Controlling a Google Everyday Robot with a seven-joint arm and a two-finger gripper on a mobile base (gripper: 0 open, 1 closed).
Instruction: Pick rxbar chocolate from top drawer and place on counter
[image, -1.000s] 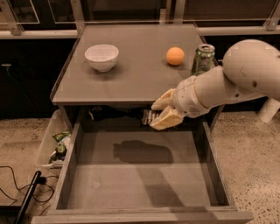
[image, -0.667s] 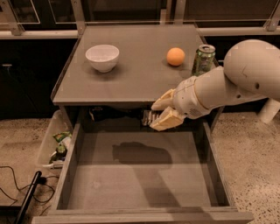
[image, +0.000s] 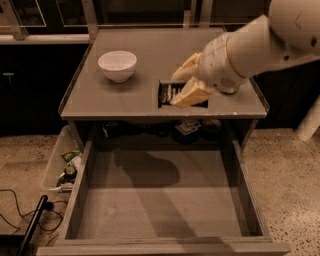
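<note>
The rxbar chocolate (image: 167, 93), a flat black bar with pale stripes, is held above the surface of the grey counter (image: 115, 97), near its front edge and right of centre. My gripper (image: 172, 92) reaches in from the right over the counter, its cream fingers (image: 192, 94) on either side of the bar and closed on it. The top drawer (image: 160, 200) is pulled out below, its grey floor bare.
A white bowl (image: 117, 65) stands on the counter's left part. A white side bin (image: 65, 167) with clutter hangs left of the drawer. Cables (image: 30, 220) lie on the speckled floor at the left. My arm (image: 260, 42) covers the counter's right rear.
My gripper has risen from the back of the drawer and moved over the counter, carrying the rxbar chocolate. The orange and the can are now hidden behind my arm.
</note>
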